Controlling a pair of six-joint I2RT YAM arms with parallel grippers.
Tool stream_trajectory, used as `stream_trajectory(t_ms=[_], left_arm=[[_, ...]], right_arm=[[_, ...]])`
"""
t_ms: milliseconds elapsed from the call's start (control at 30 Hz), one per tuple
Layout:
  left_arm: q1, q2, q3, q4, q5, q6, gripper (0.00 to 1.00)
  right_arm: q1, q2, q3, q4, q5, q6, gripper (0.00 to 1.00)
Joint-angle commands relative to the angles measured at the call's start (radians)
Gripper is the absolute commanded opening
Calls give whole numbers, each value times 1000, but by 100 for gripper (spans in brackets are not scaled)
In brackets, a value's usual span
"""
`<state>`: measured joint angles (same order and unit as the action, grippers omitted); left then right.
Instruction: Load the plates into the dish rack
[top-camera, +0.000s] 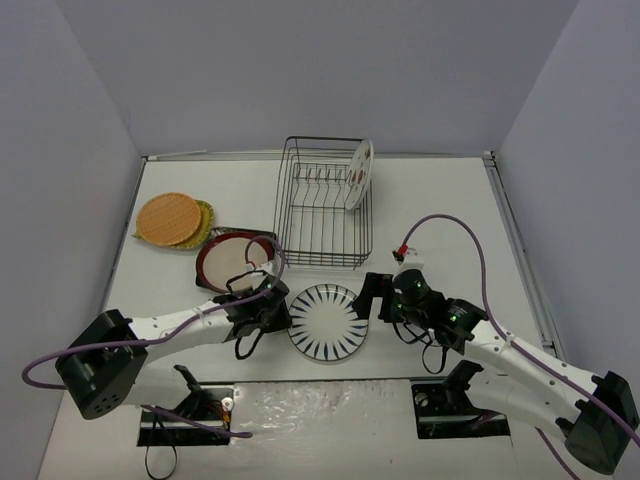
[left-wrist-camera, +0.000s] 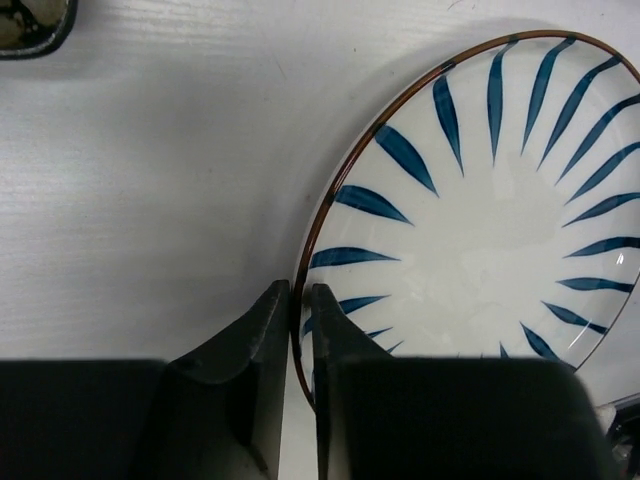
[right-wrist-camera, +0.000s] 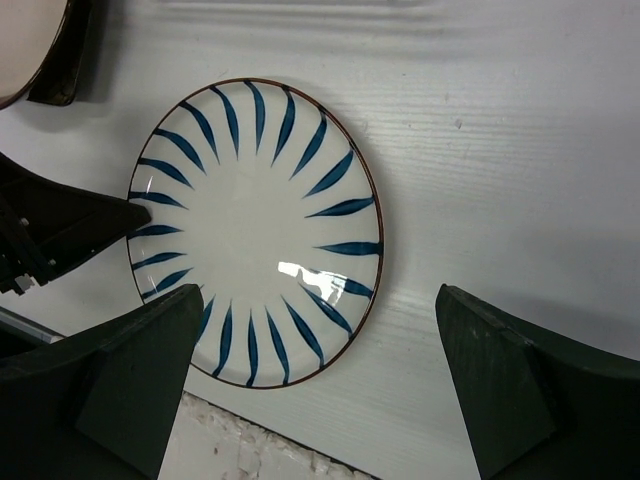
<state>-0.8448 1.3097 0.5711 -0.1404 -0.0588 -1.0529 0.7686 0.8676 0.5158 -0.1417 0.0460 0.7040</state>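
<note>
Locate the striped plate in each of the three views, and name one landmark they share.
Top external: striped plate low centre, between left gripper and right gripper, nearer than the dish rack.
Left wrist: fills the right half, rim pinched near the bottom edge.
Right wrist: centre-left, above the wide-open jaws.
Shared landmark: the left gripper closed on the plate's rim.

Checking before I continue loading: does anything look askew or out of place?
The fruit-marked plate leans askew at the dish rack's right end, not upright. The striped plate lies flat on the table. Nothing else stands out.
</note>
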Motion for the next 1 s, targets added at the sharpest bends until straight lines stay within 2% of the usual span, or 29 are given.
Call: stream_trajectory(t_ms=[0,267,433,600,633,733,800,967], left_arm=[[-19,-41,12,-71,-56,-77,0],[-19,-201,31,-162,-82,-195,0],[-19,-298,8,-164,-82,-303,0],[-23,-335,3,-179,-82,-354,0],[-23,-336,3,-180,-82,-355,0],[-31,-343,-11,-165,-75,-390,0],[-34,-349,-20,-154,-72,-409,0],[-40,-357,-40,-119,-62,-448,0]], right_arm=[[-33,-26,-30,20,-68,39,100],[-147,-38,-128,59,-284,56,100],[-235,0,-198,182,-502,60,100],[-247,116,-233,341,-614,109,99],[-247,130,-243,347,-632,112,99],[-246,207,-294,531,-686,219,98],[-246,232,-310,593,-690,238,98],[-246,302,-310,661,-682,254,98]])
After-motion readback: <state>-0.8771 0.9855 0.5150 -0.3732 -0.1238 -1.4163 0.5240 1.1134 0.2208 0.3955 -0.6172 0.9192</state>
